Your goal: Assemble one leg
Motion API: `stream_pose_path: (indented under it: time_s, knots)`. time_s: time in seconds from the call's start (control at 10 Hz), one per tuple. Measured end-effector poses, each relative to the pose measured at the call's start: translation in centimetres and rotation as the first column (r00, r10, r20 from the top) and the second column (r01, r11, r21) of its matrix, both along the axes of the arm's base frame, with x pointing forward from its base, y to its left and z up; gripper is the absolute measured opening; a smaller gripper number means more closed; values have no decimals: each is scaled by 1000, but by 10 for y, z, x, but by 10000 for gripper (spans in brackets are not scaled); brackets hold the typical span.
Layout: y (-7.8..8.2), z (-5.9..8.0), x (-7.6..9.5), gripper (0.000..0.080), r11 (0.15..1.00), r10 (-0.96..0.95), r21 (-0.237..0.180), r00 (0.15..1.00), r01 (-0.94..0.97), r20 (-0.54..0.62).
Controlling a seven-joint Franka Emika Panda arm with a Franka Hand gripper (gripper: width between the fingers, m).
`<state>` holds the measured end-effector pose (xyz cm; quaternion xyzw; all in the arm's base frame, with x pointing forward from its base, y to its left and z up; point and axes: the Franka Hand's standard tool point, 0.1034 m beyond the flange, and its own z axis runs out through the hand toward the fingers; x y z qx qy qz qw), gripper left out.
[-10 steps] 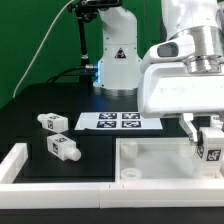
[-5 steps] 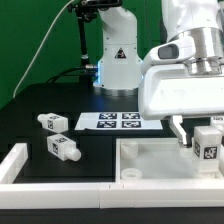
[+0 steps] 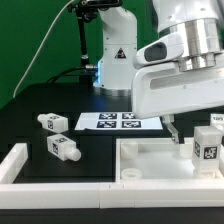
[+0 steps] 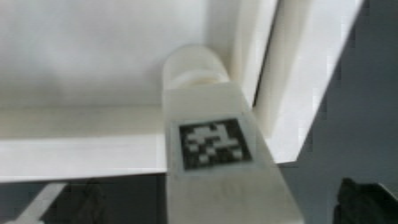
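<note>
Ext view: 4 legs, lower left [image 3: 62, 149], mid left [image 3: 52, 122], lower right [image 3: 207, 147], right edge. 1 tray panel [image 3: 150, 160]. 1 marker board [image 3: 117, 121]. 1 gripper [image 3: 190, 134].

Matt white plastic leg [image 3: 208, 146] on smooth white plastic panel [image 3: 150, 160]

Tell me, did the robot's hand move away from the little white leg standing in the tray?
Not yet. The hand let go but is still close by, while the leg stays standing in the tray corner.

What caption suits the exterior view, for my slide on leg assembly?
Open gripper beside a leg standing on the white panel; two more legs lie on the table.
</note>
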<state>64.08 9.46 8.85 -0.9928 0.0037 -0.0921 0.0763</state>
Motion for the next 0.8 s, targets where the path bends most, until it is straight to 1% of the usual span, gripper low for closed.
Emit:
stream_pose_path:
  time_s: [0.1,0.2,0.3,0.4,0.5,0.6,0.7,0.8]
  knots:
    - [4,-1,1,648,1000,5,-3,999,-5,-43]
    - [7,-7,-3,648,999,34,-8,991,-35,-127]
    - [5,-10,0,648,998,55,-15,983,-58,-173]
    - [4,-11,2,648,998,58,-24,980,-63,-192]
    - [4,-11,2,648,999,41,-23,980,-46,-197]
    - [4,-11,2,559,999,40,-23,980,-45,-196]
    - [4,-11,2,377,1000,-18,-21,979,14,-204]
    - [4,-11,2,377,996,-91,-23,973,89,-213]
